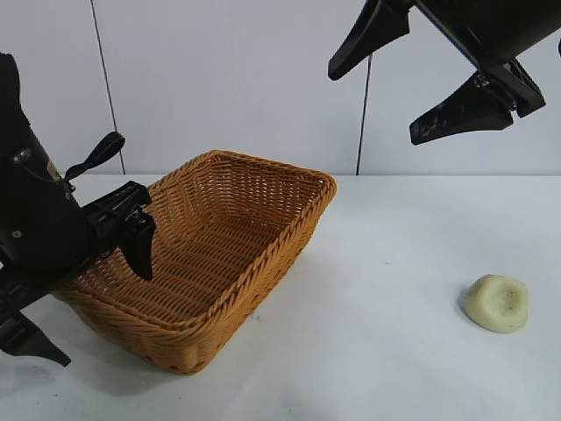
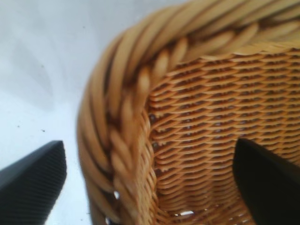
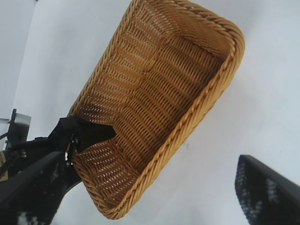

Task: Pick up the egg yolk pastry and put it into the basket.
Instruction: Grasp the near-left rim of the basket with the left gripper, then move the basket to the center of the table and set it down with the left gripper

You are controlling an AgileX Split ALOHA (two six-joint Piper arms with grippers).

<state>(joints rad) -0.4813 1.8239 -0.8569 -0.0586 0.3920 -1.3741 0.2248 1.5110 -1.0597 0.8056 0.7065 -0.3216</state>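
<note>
Wicker basket (image 1: 230,230): we see the left end effector (image 2: 150,183) straddling its near-left rim, one finger inside, one outside, not yet clamped.
Pastry: egg yolk pastry (image 1: 497,303) lies untouched on the counter (image 1: 394,351), far right.
Right end effector (image 1: 394,74): spread wide, hovering empty above.
Risk: we fear squeezing could tip the basket.

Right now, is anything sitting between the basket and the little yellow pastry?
No. The exterior view shows only bare white table between the basket and the egg yolk pastry.
</note>
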